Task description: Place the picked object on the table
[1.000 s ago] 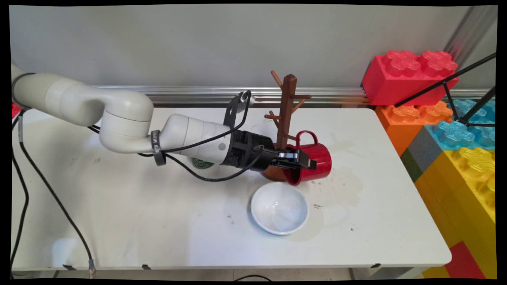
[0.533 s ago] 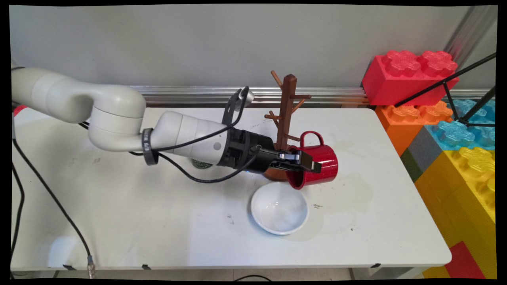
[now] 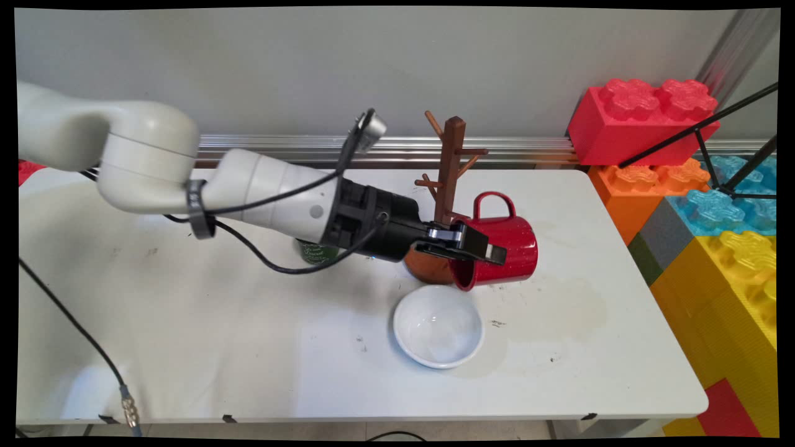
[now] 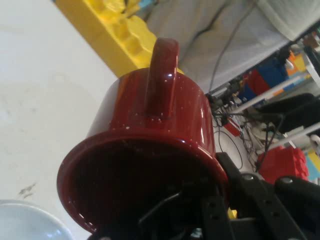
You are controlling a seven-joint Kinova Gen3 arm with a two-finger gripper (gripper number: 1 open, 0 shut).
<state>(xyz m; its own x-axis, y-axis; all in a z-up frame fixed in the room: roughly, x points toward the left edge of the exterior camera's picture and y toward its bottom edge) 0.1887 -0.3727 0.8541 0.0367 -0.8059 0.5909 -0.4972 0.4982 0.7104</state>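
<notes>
Nearest the desk's (image 3: 186,347) front edge, a white bowl (image 3: 438,326). Above and just behind it, tool (image 3: 472,249) clenched on the rim of a red mug (image 3: 506,245), held sideways off the desk, handle up. Behind, a brown mug tree (image 3: 451,167), seen only from the main view; mug's dark interior best from the hand view.

White arm (image 3: 261,195), black pincer (image 3: 463,248), cables.
</notes>
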